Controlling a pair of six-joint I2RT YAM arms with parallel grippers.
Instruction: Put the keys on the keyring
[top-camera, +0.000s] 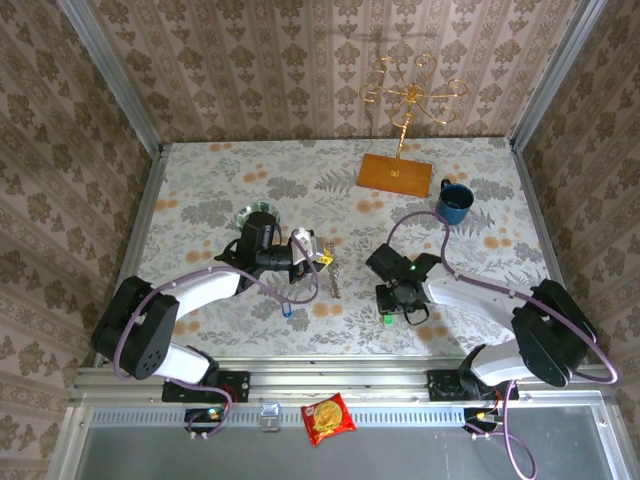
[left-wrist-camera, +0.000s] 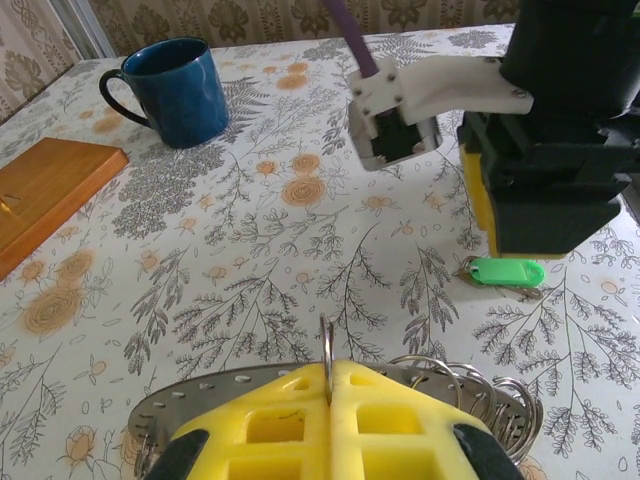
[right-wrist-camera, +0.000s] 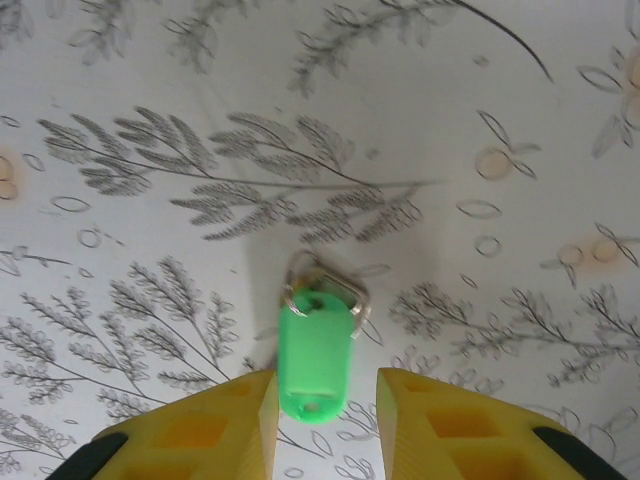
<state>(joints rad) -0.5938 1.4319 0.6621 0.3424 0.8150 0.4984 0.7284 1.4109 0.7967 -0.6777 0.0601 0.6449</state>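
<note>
Top view, left gripper (top-camera: 322, 258) at mid-desk (top-camera: 200, 180), blue key (top-camera: 287, 312) lying near it, right gripper (top-camera: 393, 308) over green key (top-camera: 387, 319), left wrist, fingers pressed together on a thin wire loop of the keyring (left-wrist-camera: 190, 398), right wrist, fingers apart, green key flat on desk between them

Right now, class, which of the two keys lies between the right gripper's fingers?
The green-headed key: it lies on the table between the parted fingers of the right gripper. The blue-headed key lies apart, by the left arm.
</note>
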